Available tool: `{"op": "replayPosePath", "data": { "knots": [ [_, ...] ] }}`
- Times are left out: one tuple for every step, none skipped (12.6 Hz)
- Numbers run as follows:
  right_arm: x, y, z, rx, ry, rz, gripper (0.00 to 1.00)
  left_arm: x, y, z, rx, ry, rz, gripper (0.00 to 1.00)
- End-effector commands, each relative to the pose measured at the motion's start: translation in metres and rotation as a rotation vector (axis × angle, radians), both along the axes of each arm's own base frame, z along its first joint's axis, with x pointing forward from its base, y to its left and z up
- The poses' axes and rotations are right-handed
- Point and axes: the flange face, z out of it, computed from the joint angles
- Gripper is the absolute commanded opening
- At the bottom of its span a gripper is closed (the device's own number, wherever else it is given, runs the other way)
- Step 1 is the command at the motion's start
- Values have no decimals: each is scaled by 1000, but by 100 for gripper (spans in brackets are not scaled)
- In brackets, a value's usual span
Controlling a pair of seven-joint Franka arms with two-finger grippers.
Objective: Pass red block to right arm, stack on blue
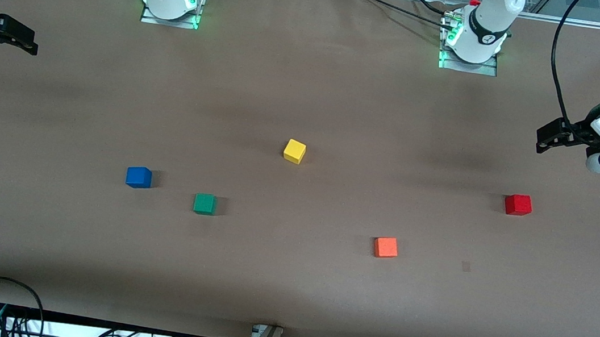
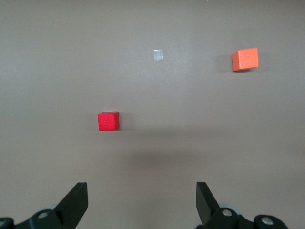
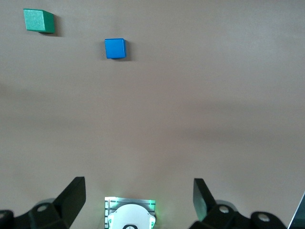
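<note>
On the surface (image 1: 311, 78) nothing of the task is done yet: red block (image 1: 518, 205) sits untouched toward the left arm's end, blue block (image 1: 138, 177) toward the right arm's end, well apart, nothing stacked on it. Left gripper (image 2: 142, 202) hovers over bare surface near the red block, fingers released and empty. Right gripper (image 3: 139, 202) waits over its end, fingers likewise spread, empty. Green (image 1: 204, 204), yellow (image 1: 294, 151) and orange (image 1: 386, 247) blocks lie between. Remaining, by my judgement: pick, handover, stack.
</note>
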Motion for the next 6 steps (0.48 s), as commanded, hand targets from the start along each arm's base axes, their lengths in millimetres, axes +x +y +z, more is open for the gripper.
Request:
{"op": "replayPosePath", "data": {
  "knots": [
    [2, -3, 4, -7, -6, 6, 100, 3, -2, 6, -20, 6, -9, 100],
    [2, -3, 5, -7, -7, 6, 100, 3, -2, 6, -20, 6, -9, 100],
    [2, -3, 5, -7, -7, 6, 100, 3, -2, 7, -20, 5, -9, 100],
    [2, -3, 5, -7, -7, 6, 100, 3, -2, 6, -20, 6, -9, 100],
    [2, -3, 5, -7, -7, 6, 100, 3, 0, 6, -19, 6, -4, 100],
    [3, -2, 5, -7, -7, 8, 100, 4, 1, 5, -19, 8, -3, 100]
  ]
}}
